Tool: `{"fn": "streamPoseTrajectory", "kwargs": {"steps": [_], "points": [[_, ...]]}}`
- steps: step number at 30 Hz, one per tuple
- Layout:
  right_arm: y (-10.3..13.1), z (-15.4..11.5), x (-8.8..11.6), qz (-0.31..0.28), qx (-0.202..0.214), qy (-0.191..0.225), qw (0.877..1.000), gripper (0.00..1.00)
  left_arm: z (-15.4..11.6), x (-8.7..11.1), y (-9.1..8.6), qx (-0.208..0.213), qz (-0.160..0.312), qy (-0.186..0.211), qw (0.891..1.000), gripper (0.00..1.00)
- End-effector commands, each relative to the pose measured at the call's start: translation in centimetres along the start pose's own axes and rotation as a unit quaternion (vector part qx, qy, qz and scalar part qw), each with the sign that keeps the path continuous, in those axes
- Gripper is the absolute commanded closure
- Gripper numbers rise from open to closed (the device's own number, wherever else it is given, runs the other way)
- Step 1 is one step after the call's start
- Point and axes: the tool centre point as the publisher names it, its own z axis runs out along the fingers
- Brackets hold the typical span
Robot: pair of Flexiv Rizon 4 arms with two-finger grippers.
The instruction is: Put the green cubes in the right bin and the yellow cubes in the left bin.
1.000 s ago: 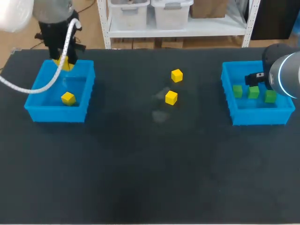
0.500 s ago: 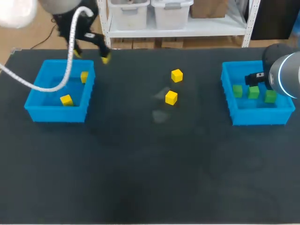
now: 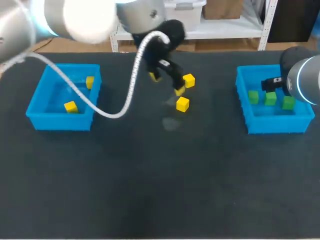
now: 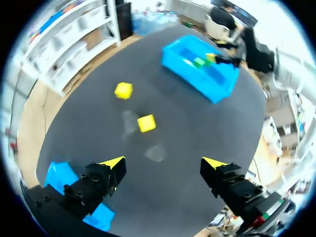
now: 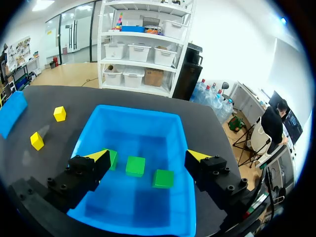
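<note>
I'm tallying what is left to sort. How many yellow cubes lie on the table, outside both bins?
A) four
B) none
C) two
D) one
C: the far yellow cube and the near yellow cube lie on the table between the bins, while the other yellow pair sits in the left bin.

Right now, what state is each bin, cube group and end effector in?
left bin: holds two sorted yellow cubes
right bin: holds three green cubes
loose yellow cubes: two, on the table, not yet binned
left end effector: open, empty
right end effector: open, empty, over the right bin
</note>
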Motion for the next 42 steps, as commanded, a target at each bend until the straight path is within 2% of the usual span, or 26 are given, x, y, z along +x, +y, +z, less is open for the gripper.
{"fn": "streamPoseTrajectory", "kwargs": {"steps": [1,6,17,30,38,39,40,41,42], "points": [[-0.1,-0.1,0.2,0.001,-0.001,-0.004,1.000,0.00,1.3,-2.0,0.1,0.001,0.033,0.046,0.998,0.00],[-0.1,-0.1,0.2,0.001,-0.001,-0.004,1.000,0.00,3.1,-1.8,0.2,-0.011,0.030,0.065,0.997,0.00],[-0.1,-0.1,0.2,0.001,-0.001,-0.004,1.000,0.00,9.0,-0.6,0.3,-0.019,0.023,0.122,0.992,0.00],[-0.1,-0.1,0.2,0.001,-0.001,-0.004,1.000,0.00,12.5,-2.9,3.8,-0.038,-0.039,0.108,0.993,0.00],[-0.1,-0.1,0.2,0.001,-0.001,-0.004,1.000,0.00,14.0,-4.2,4.7,-0.040,-0.056,0.106,0.992,0.00],[-0.1,-0.1,0.2,0.001,-0.001,-0.004,1.000,0.00,14.1,-4.3,4.7,-0.040,-0.057,0.105,0.992,0.45],[-0.1,-0.1,0.2,0.001,-0.001,-0.004,1.000,0.00,14.1,-4.4,4.8,-0.042,-0.057,0.104,0.992,0.71],[-0.1,-0.1,0.2,0.001,-0.001,-0.004,1.000,0.00,14.2,-4.5,4.8,-0.043,-0.051,0.107,0.992,1.00],[-0.1,-0.1,0.2,0.001,-0.001,-0.004,1.000,0.00,14.3,-4.5,4.8,-0.040,-0.049,0.109,0.992,1.00]]}}
